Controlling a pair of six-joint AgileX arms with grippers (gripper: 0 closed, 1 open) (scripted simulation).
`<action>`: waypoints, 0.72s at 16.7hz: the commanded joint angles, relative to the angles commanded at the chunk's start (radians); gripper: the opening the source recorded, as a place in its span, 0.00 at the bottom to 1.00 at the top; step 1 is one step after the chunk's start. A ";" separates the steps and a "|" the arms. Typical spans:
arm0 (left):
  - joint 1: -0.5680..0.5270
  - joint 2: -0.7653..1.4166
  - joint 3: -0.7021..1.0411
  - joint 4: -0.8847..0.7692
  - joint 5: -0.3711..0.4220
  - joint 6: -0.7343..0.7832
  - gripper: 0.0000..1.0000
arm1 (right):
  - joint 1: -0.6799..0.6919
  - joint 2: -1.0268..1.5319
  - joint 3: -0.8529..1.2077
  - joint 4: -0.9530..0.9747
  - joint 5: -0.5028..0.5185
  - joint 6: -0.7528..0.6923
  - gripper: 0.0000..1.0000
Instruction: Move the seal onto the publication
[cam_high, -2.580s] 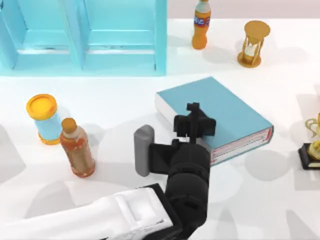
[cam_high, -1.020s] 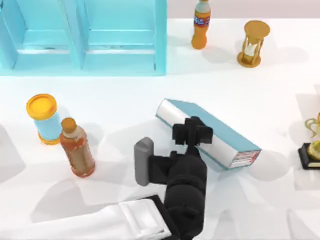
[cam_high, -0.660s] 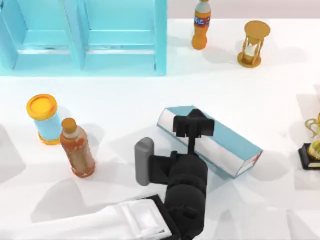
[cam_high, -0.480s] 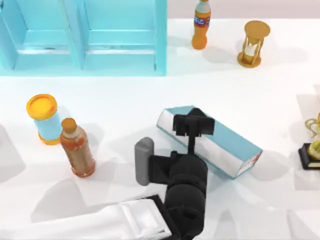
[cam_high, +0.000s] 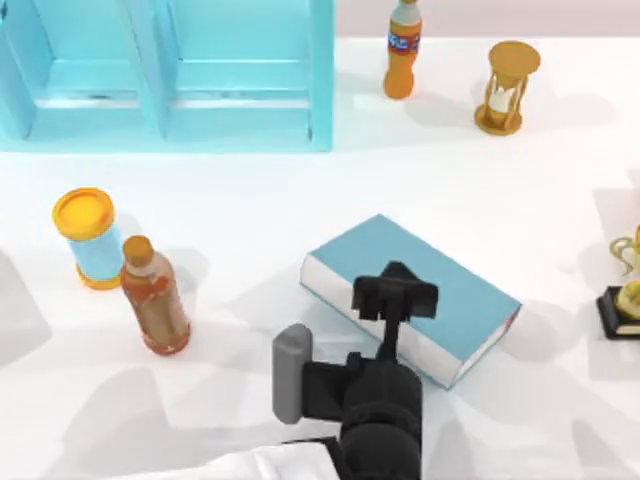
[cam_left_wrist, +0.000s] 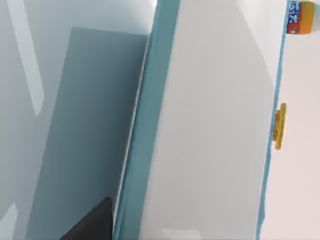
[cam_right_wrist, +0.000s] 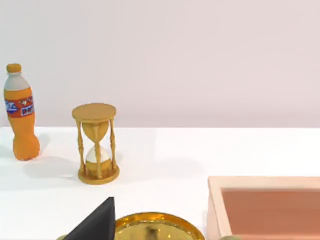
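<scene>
You cannot tell how the jaws of the left gripper (cam_high: 394, 291) stand: from above, the black wrist covers them. Nor can you tell where the seal is. The gripper hangs over the near long edge of the publication (cam_high: 450, 280), above the cover, with the arm reaching in from the near side of the table (cam_high: 250, 200).

The publication is closed and tilted, its near long edge raised, with its teal cover up, set at a slant, white page edges along its near side. In the left wrist view its white page block (cam_left_wrist: 210, 125) runs close past the camera between two teal cover edges.

Well to the left of the publication an orange-brown bottle (cam_high: 153, 295) with a tan cap stands just beside a light blue can (cam_high: 88, 238) with a yellow lid. Behind the publication and to its left is the light blue cabinet (cam_high: 170, 70). Farther back, an orange soda bottle (cam_high: 402, 50) and a golden hourglass (cam_high: 510, 88) stand upright and apart. To the right of the publication, at the table's edge, is a gold trophy (cam_high: 628, 290) on a dark base.

Your right arm is parked off to the right of the publication. A dark wedge of the right gripper (cam_right_wrist: 97, 222) shows in its wrist view, with jaws you cannot judge, in front of a gold dish (cam_right_wrist: 155, 225) and beside a pink tray (cam_right_wrist: 270, 205).
</scene>
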 joint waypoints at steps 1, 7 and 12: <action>-0.037 0.010 0.007 0.063 0.029 -0.051 1.00 | 0.000 0.000 0.000 0.000 0.000 0.000 1.00; -0.283 0.088 0.020 0.427 0.210 -0.398 1.00 | 0.000 0.000 0.000 0.000 0.000 0.000 1.00; -0.352 0.122 0.010 0.504 0.268 -0.477 1.00 | 0.000 0.000 0.000 0.000 0.000 0.000 1.00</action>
